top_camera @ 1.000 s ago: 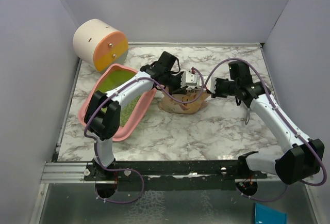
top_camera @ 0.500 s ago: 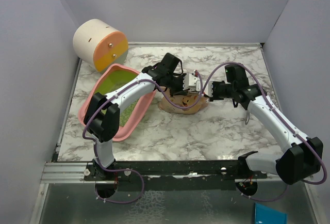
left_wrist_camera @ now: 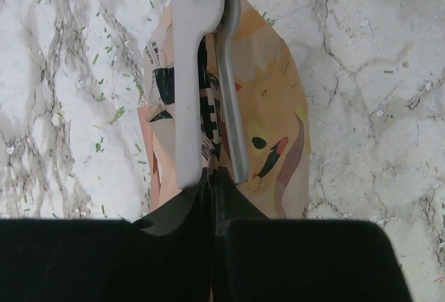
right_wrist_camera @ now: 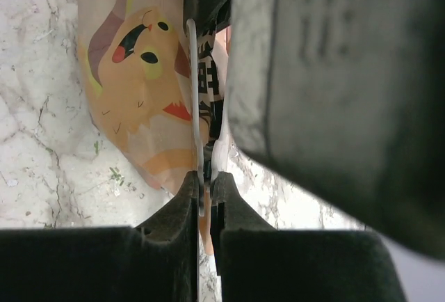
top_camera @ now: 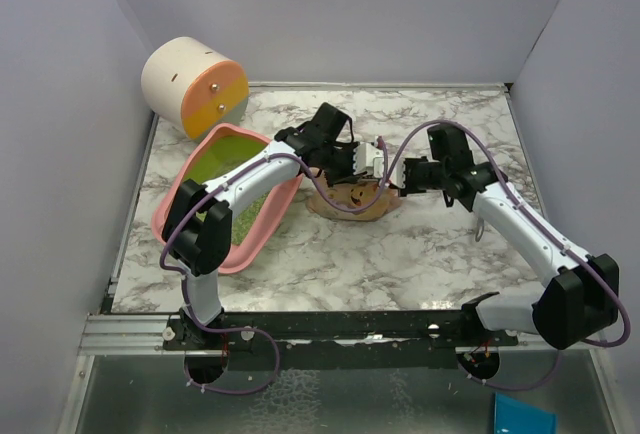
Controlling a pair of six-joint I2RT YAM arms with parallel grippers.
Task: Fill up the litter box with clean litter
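- The left gripper (left_wrist_camera: pixel 211 17) has its black fingers drawn almost together, pinching a printed fold of the paper bag (left_wrist_camera: pixel 271 128) between them.
- The right gripper (right_wrist_camera: pixel 203 44) faces it from the other side, its fingers pressed tight on a thin edge of the same bag, as seen from the right wrist.
- From above, the two grippers meet nearly tip to tip over the far edge of the bag, the left arm reaching in across the tray and the right arm bent in from the right.
- The tan bag, printed with a yellow cartoon animal, lies on the marble table (top_camera: pixel 400 254) near its middle, just right of the tray.
- Stray green flecks (left_wrist_camera: pixel 115 114) dot the marble beside the bag in the left wrist view.
- The litter box (top_camera: pixel 165 212), a pink tray, sits at the table's left, angled, with its near-right rim close to the bag.
- The clean litter (top_camera: pixel 245 216) shows as a greenish grainy patch in the tray's near half; the far half shows bare lime-green bottom.
- A cream-and-orange cylinder (top_camera: pixel 190 84) stands at the far-left corner, just behind the tray.
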